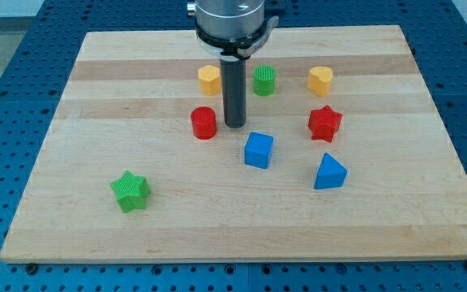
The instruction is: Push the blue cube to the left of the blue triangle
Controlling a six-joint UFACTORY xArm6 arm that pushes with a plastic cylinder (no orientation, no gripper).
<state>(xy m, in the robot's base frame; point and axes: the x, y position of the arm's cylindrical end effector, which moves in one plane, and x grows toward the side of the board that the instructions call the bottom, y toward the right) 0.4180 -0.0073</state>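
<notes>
Camera view shows you my tip [234, 125] bare, touching nothing. Blue cube [259, 150] sits just below-right of it, blue triangle [330, 173] farther right.

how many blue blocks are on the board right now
2. The blue cube sits near the board's middle, just below and right of my tip. The blue triangle lies to its right, lower. None seems hidden.

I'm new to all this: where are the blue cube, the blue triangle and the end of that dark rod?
blue cube [259, 150], camera view, on its top face.
blue triangle [330, 173], camera view, on its front face.
my tip [234, 126], camera view, on the rod's very bottom end.
</notes>
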